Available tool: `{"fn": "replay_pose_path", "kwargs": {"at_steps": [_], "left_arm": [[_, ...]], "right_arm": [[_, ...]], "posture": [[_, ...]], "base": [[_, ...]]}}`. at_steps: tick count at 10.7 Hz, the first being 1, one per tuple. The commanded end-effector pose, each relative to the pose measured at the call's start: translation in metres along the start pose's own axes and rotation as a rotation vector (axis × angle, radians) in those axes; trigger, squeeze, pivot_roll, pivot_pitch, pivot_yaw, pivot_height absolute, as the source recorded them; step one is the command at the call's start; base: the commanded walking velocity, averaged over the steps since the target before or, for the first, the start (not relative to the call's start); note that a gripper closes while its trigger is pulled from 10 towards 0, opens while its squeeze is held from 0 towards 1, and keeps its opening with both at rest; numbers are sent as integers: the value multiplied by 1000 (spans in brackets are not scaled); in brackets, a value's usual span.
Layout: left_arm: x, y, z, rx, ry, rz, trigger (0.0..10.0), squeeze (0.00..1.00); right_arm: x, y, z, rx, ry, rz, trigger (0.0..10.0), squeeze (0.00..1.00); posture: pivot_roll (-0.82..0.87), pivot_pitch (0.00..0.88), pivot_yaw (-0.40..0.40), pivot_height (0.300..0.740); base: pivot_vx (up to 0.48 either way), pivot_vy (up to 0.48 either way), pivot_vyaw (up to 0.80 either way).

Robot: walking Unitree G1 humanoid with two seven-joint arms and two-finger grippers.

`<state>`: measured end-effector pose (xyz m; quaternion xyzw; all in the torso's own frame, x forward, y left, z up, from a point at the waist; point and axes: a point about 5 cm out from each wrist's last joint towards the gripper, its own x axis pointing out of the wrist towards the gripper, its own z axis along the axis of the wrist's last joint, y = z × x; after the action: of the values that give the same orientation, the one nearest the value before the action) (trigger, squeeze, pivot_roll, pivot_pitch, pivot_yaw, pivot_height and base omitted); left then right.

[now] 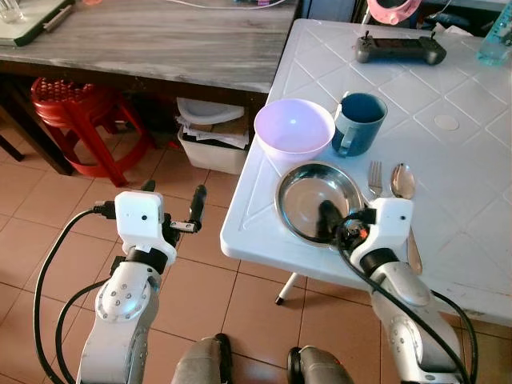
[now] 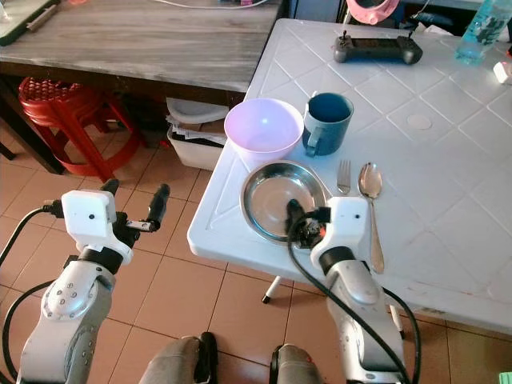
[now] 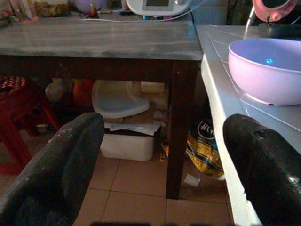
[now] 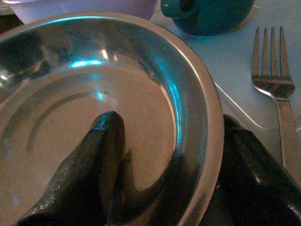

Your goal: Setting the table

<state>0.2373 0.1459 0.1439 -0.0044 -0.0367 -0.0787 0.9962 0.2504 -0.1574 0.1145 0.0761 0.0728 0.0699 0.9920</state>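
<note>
A round steel plate (image 1: 308, 192) sits near the front left corner of the white table (image 1: 456, 216). Behind it stand a lilac bowl (image 1: 294, 128) and a blue mug (image 1: 358, 122). A fork (image 1: 374, 178) and a spoon (image 1: 402, 182) lie just right of the plate. My right gripper (image 1: 340, 224) straddles the plate's right rim (image 4: 207, 141), open, one finger (image 4: 101, 155) inside the plate and the other outside the rim. My left gripper (image 1: 174, 190) hangs open over the floor, left of the table, holding nothing.
A game controller (image 1: 400, 50) and a bottle (image 1: 498, 32) lie at the back of the white table. A wooden table (image 1: 160, 40) stands to the left, with a red stool (image 1: 76, 112) and a white bin (image 1: 212, 140) beneath it. Tiled floor lies in front.
</note>
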Motion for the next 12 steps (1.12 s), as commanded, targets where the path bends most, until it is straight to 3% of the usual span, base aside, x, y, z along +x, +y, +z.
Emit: {"fn": "replay_pose_path", "kwargs": {"at_steps": [1,9,12], "left_arm": [[-1,2,4,13,-4,-9,10000,0],[5,5,19,44,-33,-11,10000,0],[-1,6,9,38,8,27,10000,0]], "right_arm": [[-1,-1,-10,40,61,0,0,0],[9,2,-6,141,123,9,0,0],[7,5,-9,152,140,16,0,0]], "posture": [[51,197,66,740],[54,272,75,740],[48,259,73,740]], "base": [[0,0,0],[0,0,0],[0,0,0]]}}
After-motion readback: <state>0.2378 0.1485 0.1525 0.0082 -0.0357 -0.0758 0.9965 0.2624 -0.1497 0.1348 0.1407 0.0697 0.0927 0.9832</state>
